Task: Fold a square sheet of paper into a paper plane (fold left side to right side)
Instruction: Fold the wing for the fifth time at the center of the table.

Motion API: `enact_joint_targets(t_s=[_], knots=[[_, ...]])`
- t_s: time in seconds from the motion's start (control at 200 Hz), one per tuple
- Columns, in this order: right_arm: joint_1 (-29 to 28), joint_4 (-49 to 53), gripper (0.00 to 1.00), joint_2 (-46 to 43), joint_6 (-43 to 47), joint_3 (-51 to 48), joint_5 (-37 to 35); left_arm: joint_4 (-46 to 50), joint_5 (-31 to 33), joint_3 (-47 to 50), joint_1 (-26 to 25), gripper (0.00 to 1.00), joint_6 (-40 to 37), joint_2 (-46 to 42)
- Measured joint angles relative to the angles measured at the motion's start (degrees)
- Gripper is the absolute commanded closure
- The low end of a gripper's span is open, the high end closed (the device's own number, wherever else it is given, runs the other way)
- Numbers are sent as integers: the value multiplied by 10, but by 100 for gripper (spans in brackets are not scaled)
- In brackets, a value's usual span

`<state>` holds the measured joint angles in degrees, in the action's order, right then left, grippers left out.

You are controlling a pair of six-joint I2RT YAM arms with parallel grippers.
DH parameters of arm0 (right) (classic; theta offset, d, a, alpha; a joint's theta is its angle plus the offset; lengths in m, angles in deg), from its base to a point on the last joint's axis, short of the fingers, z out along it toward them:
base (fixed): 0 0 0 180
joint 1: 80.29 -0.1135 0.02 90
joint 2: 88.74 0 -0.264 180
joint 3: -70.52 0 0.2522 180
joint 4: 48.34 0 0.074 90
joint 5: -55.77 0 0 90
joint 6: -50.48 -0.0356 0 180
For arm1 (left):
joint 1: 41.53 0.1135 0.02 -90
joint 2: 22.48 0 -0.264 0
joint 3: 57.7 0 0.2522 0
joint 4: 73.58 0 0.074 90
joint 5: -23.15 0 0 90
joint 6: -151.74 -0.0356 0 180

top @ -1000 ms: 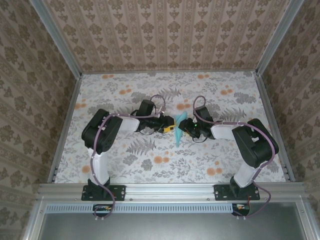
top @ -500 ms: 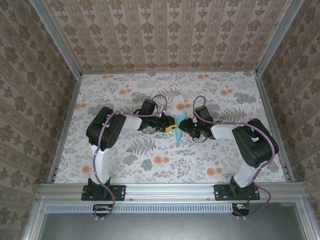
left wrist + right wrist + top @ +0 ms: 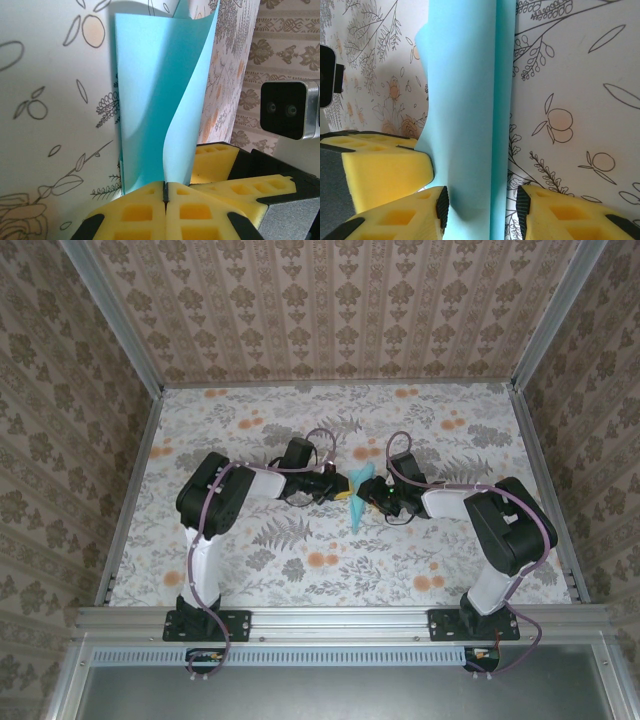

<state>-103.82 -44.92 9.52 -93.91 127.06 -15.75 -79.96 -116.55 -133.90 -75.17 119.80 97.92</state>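
The square sheet of paper point(image 3: 357, 510) is light blue and creased lengthwise. It lies mid-table as a narrow shape that tapers to a point at its near end. My left gripper point(image 3: 346, 490) is shut on its left edge. In the left wrist view the yellow pads point(image 3: 135, 210) meet at the gripper point(image 3: 166, 192), and the sheet point(image 3: 150, 90) curls up from the seam. My right gripper point(image 3: 368, 500) stands open. In the right wrist view the sheet point(image 3: 465, 100) runs between the two fingers of that gripper point(image 3: 482, 210), with the left finger against it. The left gripper's pad point(image 3: 385, 167) sits beside it.
The floral table cover point(image 3: 300, 430) spreads out on all sides of the sheet. Patterned walls point(image 3: 330, 310) close the back and both sides. An aluminium rail point(image 3: 340, 620) runs along the near edge. The right wrist's camera block point(image 3: 287, 110) hangs close to the left gripper.
My left gripper has closed on the sheet's edge, and the left arm's elbow has shifted a little to the right. The right arm has stayed put.
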Motion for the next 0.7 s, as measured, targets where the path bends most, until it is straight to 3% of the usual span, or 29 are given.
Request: enact_joint_targets(t_s=[0.26,0.7], knots=[[6,8,45,-17,11,-1,1,1,1,-6,0,100,-16,0],[16,-4,46,-11,12,6,23,8,2,-9,0,100,-37,4]])
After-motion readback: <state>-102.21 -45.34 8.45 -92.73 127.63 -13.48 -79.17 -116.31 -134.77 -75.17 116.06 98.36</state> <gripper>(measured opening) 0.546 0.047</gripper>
